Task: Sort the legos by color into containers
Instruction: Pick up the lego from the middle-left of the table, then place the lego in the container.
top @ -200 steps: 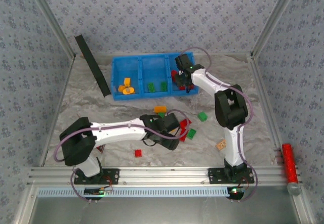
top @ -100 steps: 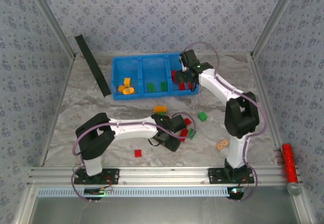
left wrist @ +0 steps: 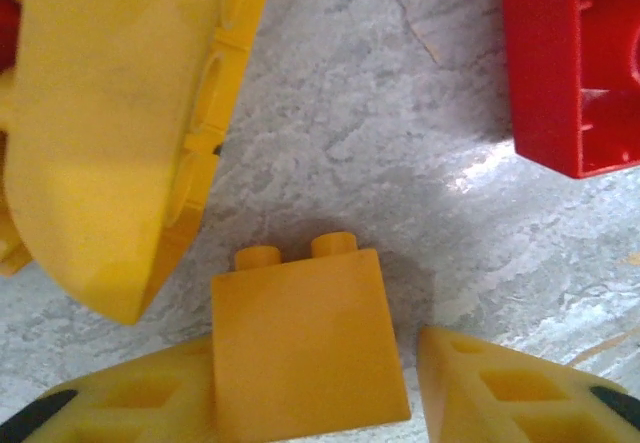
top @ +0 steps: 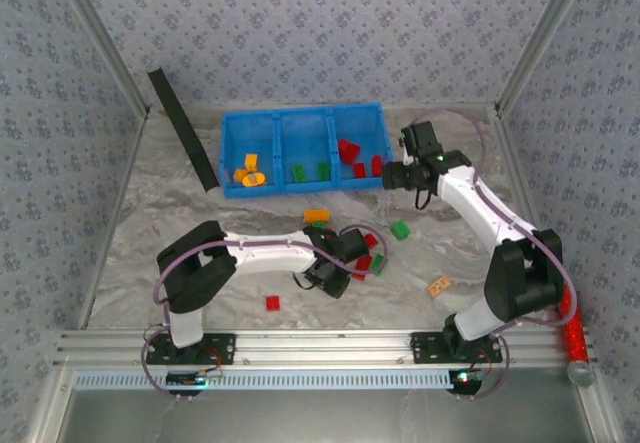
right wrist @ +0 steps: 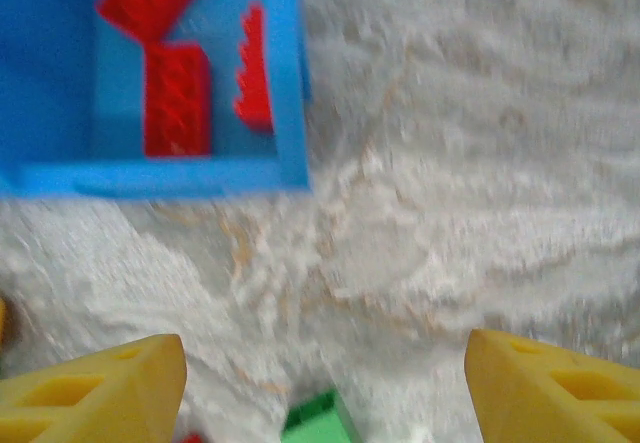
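Orange-yellow brick [left wrist: 305,348] sits between my left gripper [left wrist: 320,393] fingers, in front of the blue bin [right wrist: 160,176]; whether clamped, I cannot tell. Right gripper [right wrist: 325,373], beside the bin, spread, empty.

The top external view looks down from above and behind the arm bases [top: 190,348], far enough back to take in the whole surface [top: 150,223] up to the blue bin [top: 300,113] near its far edge. The left wrist view looks straight down from very close, past the left end effector [left wrist: 320,393], near the surface's middle. The right wrist view, blurred and higher up, shares the bin's right compartment with the top view.
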Controlling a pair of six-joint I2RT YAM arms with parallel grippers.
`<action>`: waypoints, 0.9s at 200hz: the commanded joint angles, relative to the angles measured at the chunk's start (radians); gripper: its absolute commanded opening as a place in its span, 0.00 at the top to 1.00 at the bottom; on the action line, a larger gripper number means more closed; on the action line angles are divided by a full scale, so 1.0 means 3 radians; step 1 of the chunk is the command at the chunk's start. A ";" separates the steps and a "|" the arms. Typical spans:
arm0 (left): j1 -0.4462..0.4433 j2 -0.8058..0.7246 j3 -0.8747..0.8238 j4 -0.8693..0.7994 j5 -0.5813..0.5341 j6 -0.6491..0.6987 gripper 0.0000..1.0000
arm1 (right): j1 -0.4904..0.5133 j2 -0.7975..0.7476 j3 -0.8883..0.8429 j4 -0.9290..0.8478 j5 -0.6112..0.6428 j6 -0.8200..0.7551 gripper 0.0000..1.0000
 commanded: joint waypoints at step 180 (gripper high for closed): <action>0.2032 -0.0893 0.0984 -0.0570 -0.0322 0.0747 0.71 | 0.0033 0.0109 -0.1021 0.0310 -0.0468 0.0340 0.20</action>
